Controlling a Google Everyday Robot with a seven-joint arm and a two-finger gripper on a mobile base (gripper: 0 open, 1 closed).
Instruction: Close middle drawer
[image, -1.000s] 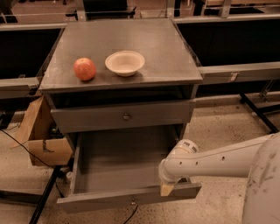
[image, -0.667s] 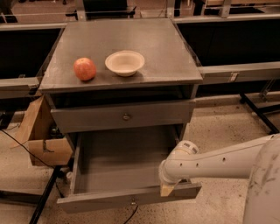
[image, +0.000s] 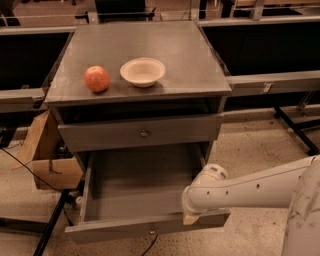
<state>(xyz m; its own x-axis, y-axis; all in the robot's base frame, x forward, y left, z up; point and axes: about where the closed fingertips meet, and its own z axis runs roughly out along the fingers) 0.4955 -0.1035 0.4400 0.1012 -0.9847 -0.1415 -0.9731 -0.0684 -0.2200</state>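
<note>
Beneath the top drawer (image: 140, 134), the middle drawer (image: 135, 195) was seen pulled far out of the cabinet (image: 150, 60). Against the right end of its front panel, the gripper (image: 191, 218) was positioned; whether it was spread or closed could not be told.
</note>
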